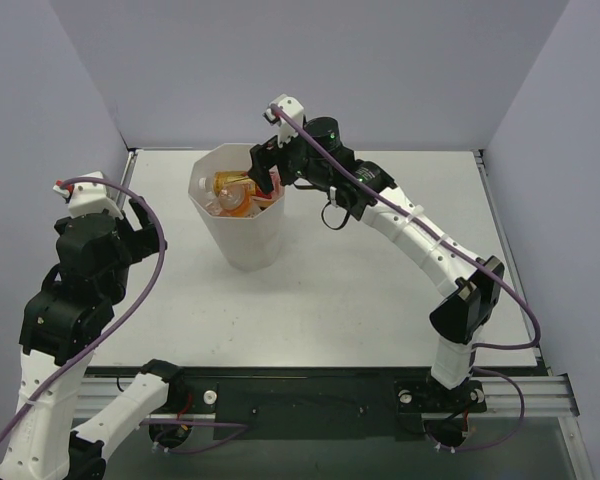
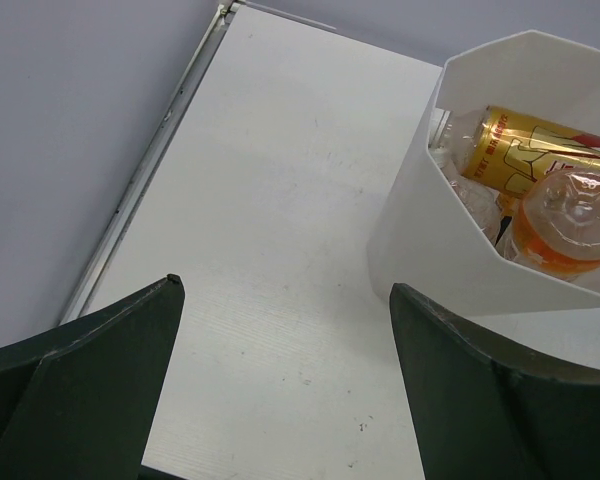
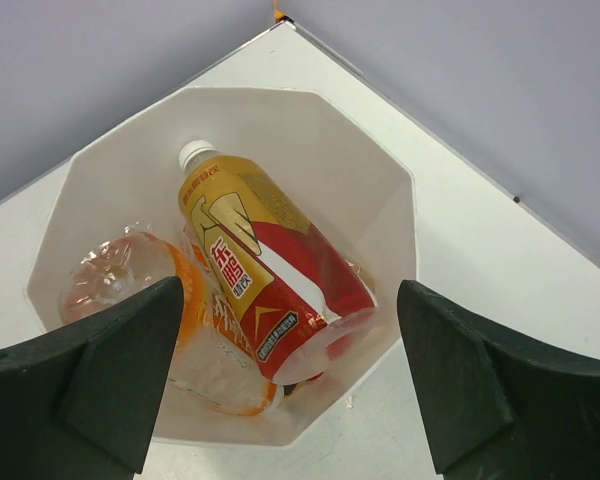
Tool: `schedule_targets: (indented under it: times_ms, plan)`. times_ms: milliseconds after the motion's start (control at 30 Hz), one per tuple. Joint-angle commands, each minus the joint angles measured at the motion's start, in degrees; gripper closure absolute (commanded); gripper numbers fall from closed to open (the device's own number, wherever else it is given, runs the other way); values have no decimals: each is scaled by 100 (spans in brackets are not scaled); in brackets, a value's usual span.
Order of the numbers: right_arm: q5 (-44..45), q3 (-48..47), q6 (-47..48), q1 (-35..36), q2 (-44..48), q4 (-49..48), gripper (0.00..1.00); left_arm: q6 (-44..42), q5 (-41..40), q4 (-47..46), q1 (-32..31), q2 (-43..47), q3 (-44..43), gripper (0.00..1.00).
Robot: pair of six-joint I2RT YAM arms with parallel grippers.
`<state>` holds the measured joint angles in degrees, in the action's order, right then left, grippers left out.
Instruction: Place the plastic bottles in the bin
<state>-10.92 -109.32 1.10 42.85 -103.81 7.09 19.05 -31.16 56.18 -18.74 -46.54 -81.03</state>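
The white octagonal bin [image 1: 245, 240] stands at the table's back left. Inside lie a white-capped bottle with a gold and red label [image 3: 260, 270] and a clear bottle with orange contents [image 3: 120, 275]; others beneath are crumpled and hard to tell apart. Both also show in the left wrist view, the gold one [image 2: 525, 145] and the clear orange one [image 2: 570, 215]. My right gripper [image 1: 268, 172] hovers over the bin's far right rim, open and empty [image 3: 290, 290]. My left gripper [image 1: 152, 228] is open and empty [image 2: 285, 285], above bare table left of the bin [image 2: 430, 230].
The white table [image 1: 380, 290] is boxed in by grey walls at the back and both sides. A metal rail [image 2: 150, 170] runs along its left edge. No bottle shows on the tabletop.
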Motion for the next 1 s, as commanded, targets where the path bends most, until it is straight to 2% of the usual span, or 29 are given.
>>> schedule_targets:
  times_ms: [0, 167, 300, 367, 500, 633, 700, 800, 967]
  plan:
    - [160, -99, -75, 39, 326, -147, 17, 2, -48, -55, 29, 31, -44, 5]
    - [879, 226, -110, -31, 747, -76, 14, 20, -31, -46, 29, 66, -70, 5]
    - [1170, 1383, -663, -364, 1440, -453, 14, 29, -4, -64, 29, 84, -18, 5]
    - [1450, 1763, -1093, -505, 1801, -420, 8, 38, 48, -90, 29, 58, 26, 5]
    - [1899, 2238, -1648, -707, 2478, 388, 4, 64, 127, -143, 29, 5, 70, 5]
    - [2391, 2712, -1385, -743, 2875, 1477, 4, 90, 206, -248, 29, -39, 132, 5]
    - [3111, 3002, -1559, -734, 2989, 1926, 4, 151, 320, -283, 29, -56, 158, 5]
    - [4708, 3215, -2121, -699, 3007, 2776, 3, 266, 496, -362, 29, -109, 202, 5]
    - [5811, 3505, -2378, -681, 3024, 3421, 2, 468, 1014, -617, 29, -249, 264, 5]
